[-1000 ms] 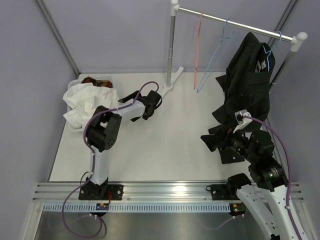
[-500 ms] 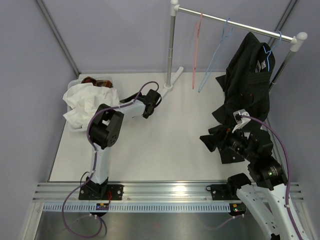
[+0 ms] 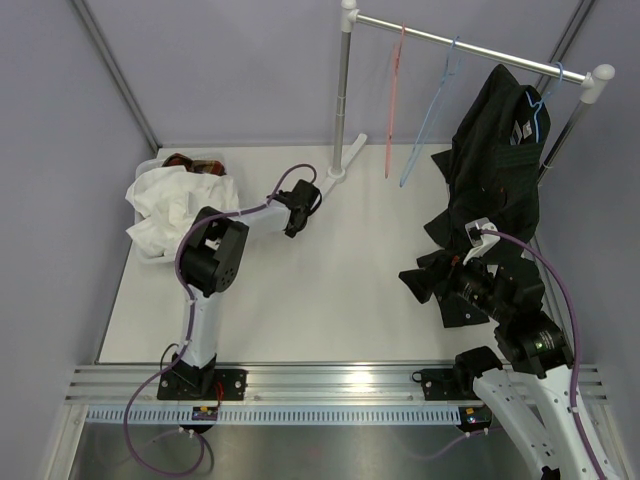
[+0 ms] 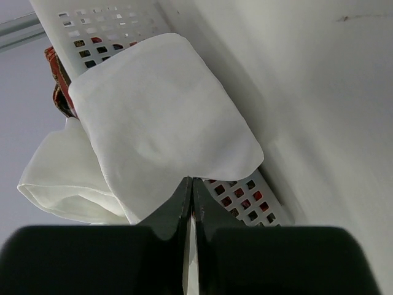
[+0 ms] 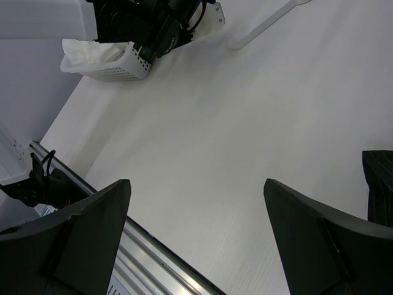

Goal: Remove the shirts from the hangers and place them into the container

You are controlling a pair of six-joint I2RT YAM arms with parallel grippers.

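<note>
Top external view: the left claw (image 3: 292,222) sits over the bare table (image 3: 330,300), to the right of the white basket (image 3: 147,166), its fingertips at the basket's edge. The white shirt (image 3: 165,205) is heaped in the basket and spills over its near rim. The plaid shirt (image 3: 196,162) peeks out behind it, at the far side of the basket.

Left wrist view: the left claw (image 4: 189,192) has its fingers pressed flat together with the edge of the white shirt between them. The white shirt (image 4: 159,117) drapes over the basket's lattice wall (image 4: 110,15) beyond the tips, its edge caught in them.

The right claw (image 3: 425,282) is spread wide and holds nothing. In the right wrist view only table shows between the fingers (image 5: 92,233).

The black shirt (image 3: 495,150) hangs on a blue hanger (image 3: 540,105) at the right end of the rail (image 3: 470,45). Its hem is near the right claw, just behind it, with no contact visible.

A pink hanger (image 3: 393,100) and a second blue hanger (image 3: 430,115) hang bare on the rail.
</note>
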